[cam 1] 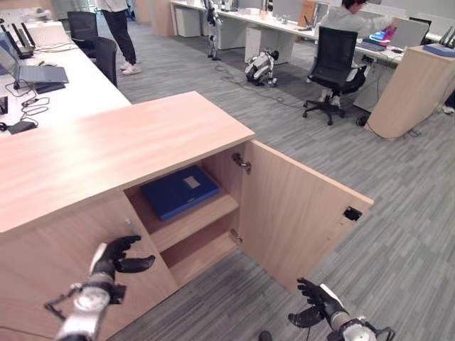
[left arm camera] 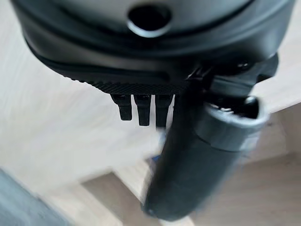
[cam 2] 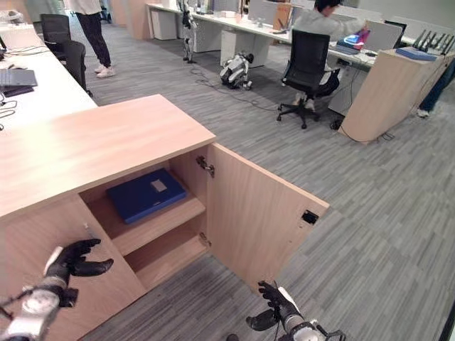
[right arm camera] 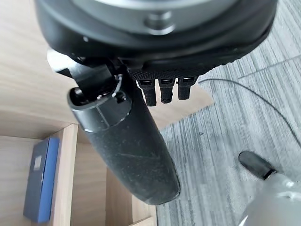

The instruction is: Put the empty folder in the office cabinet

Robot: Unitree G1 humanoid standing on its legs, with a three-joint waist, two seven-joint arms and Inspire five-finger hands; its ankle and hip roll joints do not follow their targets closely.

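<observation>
1. Two hands are free and hold nothing: the left hand (cam 1: 114,261) hovers by the shut left cabinet panel with its fingers loosely spread, and the right hand (cam 1: 318,302) hangs low over the floor (cam 1: 398,213), near the edge of the open door (cam 1: 295,213), fingers relaxed and apart.
2. The folder (cam 1: 179,190) lies flat on the upper shelf (cam 1: 195,220) inside the cabinet (cam 1: 106,153), well apart from both hands.
3. Judging by that, the placing step looks done; what may remain is shutting the door.
4. That next move would call for the right hand to reach the door's outer face and push it leftward until it meets the cabinet front.
5. The folder is dark blue, flat and rectangular, with a small pale label on its cover; it sits slightly askew on the shelf and well within its edge.
</observation>
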